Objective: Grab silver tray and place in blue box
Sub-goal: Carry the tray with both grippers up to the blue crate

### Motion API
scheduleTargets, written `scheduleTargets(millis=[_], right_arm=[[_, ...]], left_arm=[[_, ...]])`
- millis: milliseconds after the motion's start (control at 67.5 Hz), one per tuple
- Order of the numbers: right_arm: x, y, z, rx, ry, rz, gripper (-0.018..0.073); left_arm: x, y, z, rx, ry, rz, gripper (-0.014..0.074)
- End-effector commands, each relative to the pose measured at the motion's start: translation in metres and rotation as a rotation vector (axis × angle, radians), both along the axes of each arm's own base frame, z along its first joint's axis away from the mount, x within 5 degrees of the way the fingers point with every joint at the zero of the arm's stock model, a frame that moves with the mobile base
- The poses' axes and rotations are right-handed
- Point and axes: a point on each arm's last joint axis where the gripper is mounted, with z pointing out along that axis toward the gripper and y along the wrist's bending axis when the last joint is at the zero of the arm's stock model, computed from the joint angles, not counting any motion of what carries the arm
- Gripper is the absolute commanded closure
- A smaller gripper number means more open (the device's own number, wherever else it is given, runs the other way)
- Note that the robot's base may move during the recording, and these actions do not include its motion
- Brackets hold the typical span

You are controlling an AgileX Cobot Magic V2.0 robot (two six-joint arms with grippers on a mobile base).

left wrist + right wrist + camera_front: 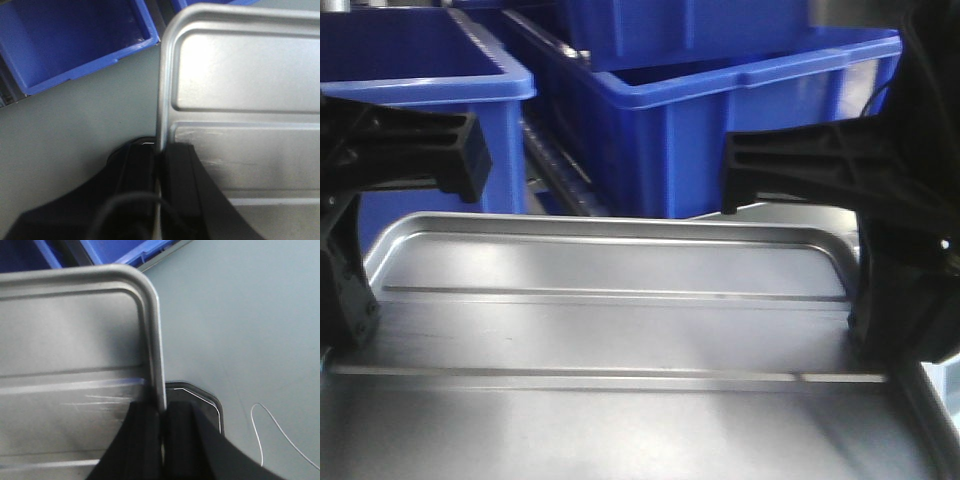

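While left and right jaws clamp its rims, the shiny silver tray (620, 335) shows two ridges.

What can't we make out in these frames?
- Front view: silver tray near end, cut off by the bottom edge.
- Front view: blue box floor, hidden by its own front wall.
- Left wrist view: left pincer pad contact on the rim, dark and blurred.
- Right wrist view: right pincer pads too, same dark blur.
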Motion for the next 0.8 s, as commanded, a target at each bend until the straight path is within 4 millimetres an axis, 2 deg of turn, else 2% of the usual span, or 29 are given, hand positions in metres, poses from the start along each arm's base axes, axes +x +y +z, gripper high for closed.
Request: scheduleTargets(millis=[0,785], right_arm=[[0.0023,0.0004,0.0144,0.041,-0.066,0.019,0.0489],[0.0023,0.0004,0.0144,0.04,-0.066,0.019,0.0489]], left_arm=[[-0.0006,-0.0005,0.014,-0.047,-0.04,-0.013,0.0603],[-0.0006,-0.0005,0.014,-0.047,-0.04,-0.013,0.0603]])
